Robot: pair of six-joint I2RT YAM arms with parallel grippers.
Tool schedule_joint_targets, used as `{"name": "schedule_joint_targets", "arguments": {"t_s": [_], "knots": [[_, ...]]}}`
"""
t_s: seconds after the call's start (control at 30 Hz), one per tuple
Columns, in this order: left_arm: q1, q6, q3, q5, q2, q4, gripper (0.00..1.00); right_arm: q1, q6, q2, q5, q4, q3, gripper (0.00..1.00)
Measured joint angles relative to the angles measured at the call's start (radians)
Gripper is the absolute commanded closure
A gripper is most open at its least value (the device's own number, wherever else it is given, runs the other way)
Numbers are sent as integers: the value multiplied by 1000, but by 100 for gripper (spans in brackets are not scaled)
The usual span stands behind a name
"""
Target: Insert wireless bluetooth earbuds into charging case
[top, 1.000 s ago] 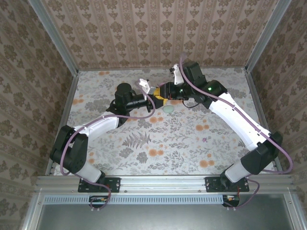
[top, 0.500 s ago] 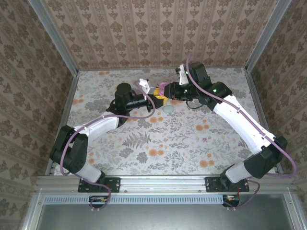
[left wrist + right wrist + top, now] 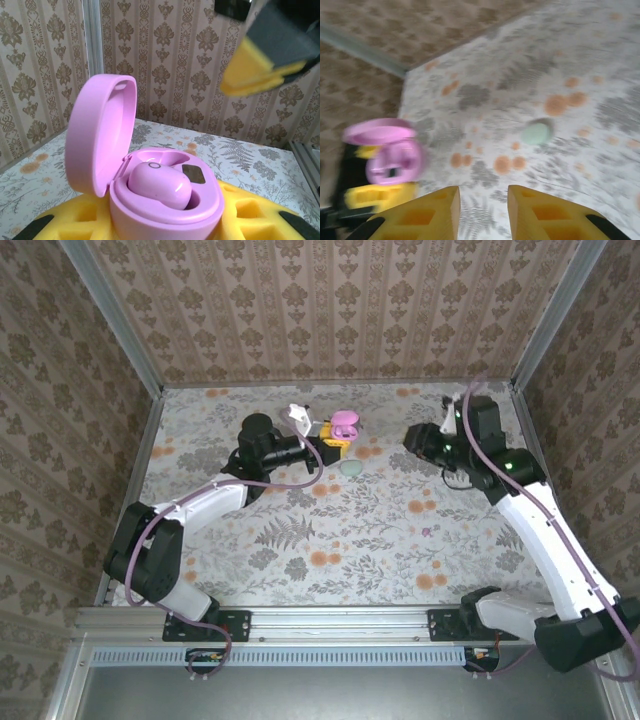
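Cradling glossy oval earbud (image 3: 159,184), rounded pink case (image 3: 162,218).

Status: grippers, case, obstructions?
Left gripper shut on charging case; lid open, one earbud seated. Right gripper open, empty. Pale green object on table near case.

The top camera is looking down from above and behind the arm bases over the whole desk (image 3: 350,540). The left wrist camera is facing right, very close to the charging case (image 3: 165,200). The right wrist camera is viewing that same case leftward from well apart.
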Motion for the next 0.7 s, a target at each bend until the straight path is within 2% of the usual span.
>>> {"name": "schedule_joint_targets", "arguments": {"t_s": [0.17, 0.33, 0.7], "knots": [[0, 0, -14, 0, -12, 0, 70, -90, 61, -26, 17, -59, -300, 61], [0, -1, -23, 5, -22, 0, 70, -115, 95, -26, 28, -93, -500, 61], [0, -4, -23, 15, -22, 0, 70, -115, 44, 160, 32, -84, -488, 62]]}}
